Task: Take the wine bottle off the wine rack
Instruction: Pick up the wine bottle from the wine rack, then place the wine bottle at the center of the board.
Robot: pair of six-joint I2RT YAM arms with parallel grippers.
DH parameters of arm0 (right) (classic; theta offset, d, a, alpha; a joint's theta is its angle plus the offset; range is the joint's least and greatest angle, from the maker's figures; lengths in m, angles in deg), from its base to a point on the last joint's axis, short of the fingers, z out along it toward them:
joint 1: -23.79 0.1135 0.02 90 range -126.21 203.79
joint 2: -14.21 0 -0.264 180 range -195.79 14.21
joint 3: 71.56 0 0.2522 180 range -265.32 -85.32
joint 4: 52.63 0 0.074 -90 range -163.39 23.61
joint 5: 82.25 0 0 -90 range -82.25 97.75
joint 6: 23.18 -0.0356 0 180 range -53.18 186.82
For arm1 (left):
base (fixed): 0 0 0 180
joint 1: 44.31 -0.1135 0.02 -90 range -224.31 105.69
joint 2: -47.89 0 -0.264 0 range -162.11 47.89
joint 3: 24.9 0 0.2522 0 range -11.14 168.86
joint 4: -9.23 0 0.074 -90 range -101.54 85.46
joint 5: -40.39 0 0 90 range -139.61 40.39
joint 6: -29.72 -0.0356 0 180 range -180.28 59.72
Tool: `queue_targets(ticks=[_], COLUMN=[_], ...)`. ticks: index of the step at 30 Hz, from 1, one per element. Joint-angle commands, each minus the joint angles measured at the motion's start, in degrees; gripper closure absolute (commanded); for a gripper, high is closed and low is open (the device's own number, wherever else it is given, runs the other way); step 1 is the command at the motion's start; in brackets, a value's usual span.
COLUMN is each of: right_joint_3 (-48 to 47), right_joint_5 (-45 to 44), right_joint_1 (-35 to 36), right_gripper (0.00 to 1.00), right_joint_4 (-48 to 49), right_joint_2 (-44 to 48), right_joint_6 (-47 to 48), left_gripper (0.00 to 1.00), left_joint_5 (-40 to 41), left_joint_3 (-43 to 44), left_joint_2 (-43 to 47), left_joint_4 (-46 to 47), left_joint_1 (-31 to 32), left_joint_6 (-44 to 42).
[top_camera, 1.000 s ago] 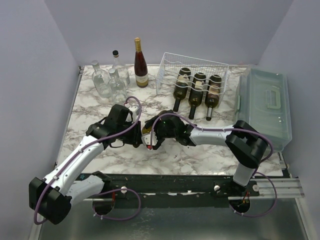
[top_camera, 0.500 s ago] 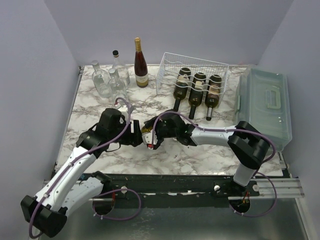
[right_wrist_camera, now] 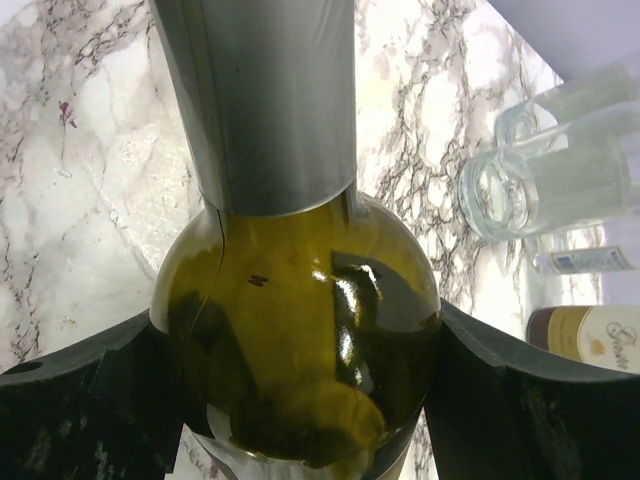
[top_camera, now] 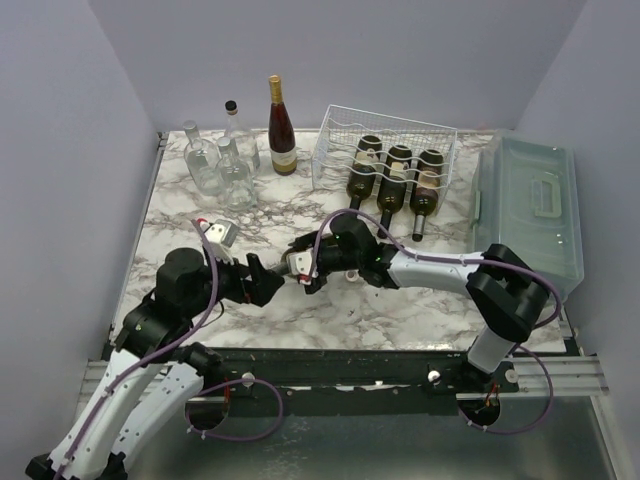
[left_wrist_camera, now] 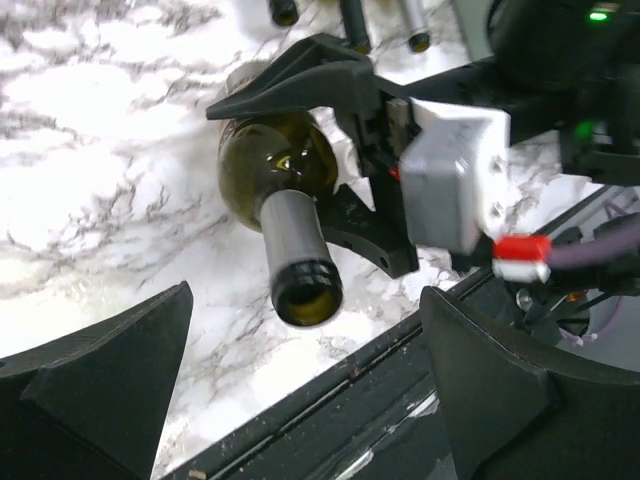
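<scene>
A dark green wine bottle (right_wrist_camera: pixel 300 330) is tilted neck up above the marble table (top_camera: pixel 190 215), with my right gripper (top_camera: pixel 306 268) shut on its shoulder. Its black fingers (right_wrist_camera: pixel 80 400) press both sides of the glass. The foil neck and open mouth (left_wrist_camera: pixel 305 285) point at my left gripper (top_camera: pixel 260 282), which stands open a short way off, touching nothing. From above, the right gripper hides most of the held bottle. The white wire wine rack (top_camera: pixel 340 128) stands at the back right and holds three dark bottles (top_camera: pixel 395 172).
Clear glass bottles (top_camera: pixel 215 160) and an upright red wine bottle (top_camera: pixel 282 128) stand at the back left. A translucent lidded bin (top_camera: pixel 530 205) fills the right edge. The table's dark front rail (left_wrist_camera: pixel 330 400) runs under the left arm.
My left gripper has opened, let go of the bottle's neck and moved up. The right gripper still holds the bottle.
</scene>
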Motion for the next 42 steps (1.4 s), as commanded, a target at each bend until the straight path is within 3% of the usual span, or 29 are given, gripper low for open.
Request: queue_targets(ticks=[1, 11, 18, 23, 30, 39, 42], right_joint_3=[-0.21, -0.7, 0.21, 1.46, 3.84, 4.64, 4.62], right_joint_5=[5.71, 14.66, 20.39, 22.11, 25.71, 26.72, 26.9], right_joint_1=[-1.61, -5.25, -8.49, -9.34, -9.91, -10.08, -10.21], right_gripper=[0.93, 0.96, 0.99, 1.0, 1.0, 1.0, 1.0], right_joint_4=[0.14, 3.74, 10.15, 12.67, 17.33, 18.44, 18.49], right_joint_2=[2.43, 3.34, 4.08, 4.39, 4.98, 5.71, 5.71], right_joint_6=[-9.9, -27.4, -39.83, -42.04, -44.77, -45.19, -45.3], left_gripper=[0.03, 0.01, 0.02, 0.01, 0.04, 0.16, 0.26], left_joint_5=[-4.06, -8.63, -13.35, -11.07, -13.09, -14.31, -15.34], left_joint_3=[-1.12, -6.41, -20.4, -23.18, -24.86, -26.63, -26.63], left_joint_2=[5.66, 13.28, 18.03, 12.49, 2.71, -6.91, -9.53], left_joint_4=[3.84, 18.66, 44.13, 53.3, 68.66, 81.8, 84.16], left_joint_1=[0.27, 0.27, 0.27, 0.27, 0.36, 0.45, 0.54], left_joint_6=[-4.27, -7.76, -20.73, -25.26, -21.55, -14.13, -12.11])
